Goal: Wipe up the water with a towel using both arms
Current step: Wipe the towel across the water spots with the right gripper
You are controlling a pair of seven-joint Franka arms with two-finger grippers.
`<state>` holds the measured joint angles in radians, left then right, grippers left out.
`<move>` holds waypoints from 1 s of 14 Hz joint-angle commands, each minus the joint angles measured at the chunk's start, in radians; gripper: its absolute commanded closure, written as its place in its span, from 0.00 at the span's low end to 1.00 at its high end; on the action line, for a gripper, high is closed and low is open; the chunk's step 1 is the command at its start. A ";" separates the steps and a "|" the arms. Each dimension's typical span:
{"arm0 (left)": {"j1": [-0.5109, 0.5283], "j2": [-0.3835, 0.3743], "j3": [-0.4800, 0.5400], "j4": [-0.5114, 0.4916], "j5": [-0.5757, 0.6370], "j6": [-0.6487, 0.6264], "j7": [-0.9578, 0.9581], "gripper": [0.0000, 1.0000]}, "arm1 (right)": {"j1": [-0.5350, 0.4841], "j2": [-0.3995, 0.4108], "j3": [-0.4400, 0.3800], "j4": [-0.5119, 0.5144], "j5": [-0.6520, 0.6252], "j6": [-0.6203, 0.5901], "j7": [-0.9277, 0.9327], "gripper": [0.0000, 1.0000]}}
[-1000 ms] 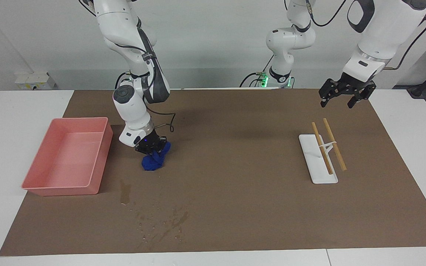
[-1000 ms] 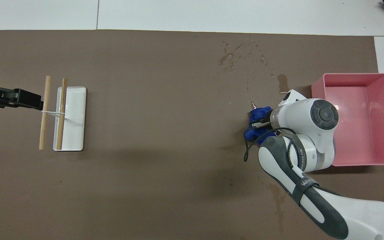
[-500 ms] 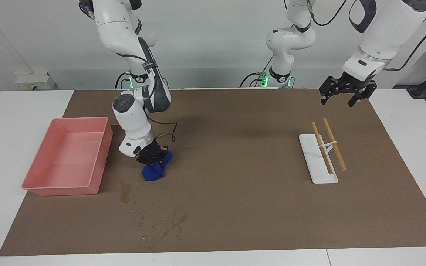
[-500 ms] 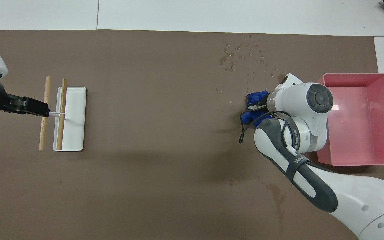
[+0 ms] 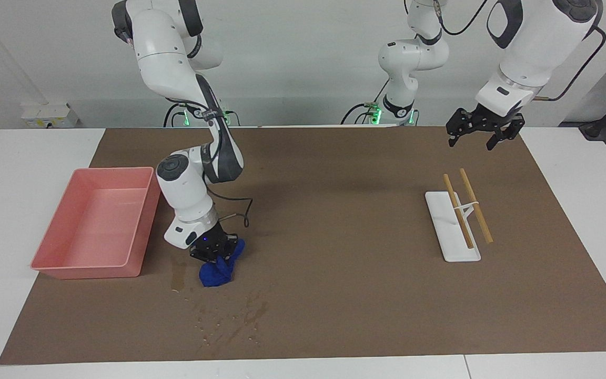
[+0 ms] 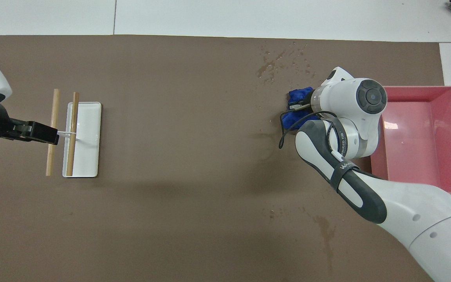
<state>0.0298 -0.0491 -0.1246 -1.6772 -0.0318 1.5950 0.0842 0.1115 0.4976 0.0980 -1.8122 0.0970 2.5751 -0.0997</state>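
My right gripper [image 5: 212, 251] is shut on a crumpled blue towel [image 5: 216, 273]. The towel hangs low at the brown mat [image 5: 334, 221], right beside the long water smear [image 5: 178, 275]. Scattered water droplets and streaks [image 5: 234, 320] lie on the mat farther from the robots than the towel. In the overhead view the towel [image 6: 295, 97] shows beside the right wrist, the droplets [image 6: 278, 62] lie just past it, and the arm hides the smear. My left gripper [image 5: 481, 138] is open and empty, held in the air near the wooden sticks; it also shows in the overhead view [image 6: 51, 136].
A pink bin [image 5: 141, 226] stands beside the right gripper at the right arm's end, its rim [image 6: 421, 89] showing from above. A white tray [image 5: 453, 237] with two tied wooden sticks [image 5: 475, 206] lies at the left arm's end. Fainter stains [image 6: 325, 231] mark the mat nearer the robots.
My right gripper has carried the towel away from the robots and lower, up to the long smear. My left gripper has shifted slightly and stays open in the air.
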 commanded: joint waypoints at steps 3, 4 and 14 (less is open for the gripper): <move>-0.004 -0.028 0.006 -0.029 0.010 0.010 -0.011 0.00 | -0.009 0.078 0.005 -0.009 -0.025 0.057 0.001 1.00; -0.004 -0.028 0.006 -0.029 0.010 0.010 -0.011 0.00 | -0.010 0.084 0.005 -0.012 -0.026 0.056 0.000 1.00; -0.004 -0.028 0.006 -0.029 0.010 0.010 -0.011 0.00 | -0.050 -0.120 -0.001 0.025 -0.069 -0.379 -0.009 1.00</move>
<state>0.0304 -0.0502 -0.1225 -1.6779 -0.0318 1.5950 0.0838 0.0805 0.4643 0.0921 -1.7692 0.0510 2.3009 -0.1011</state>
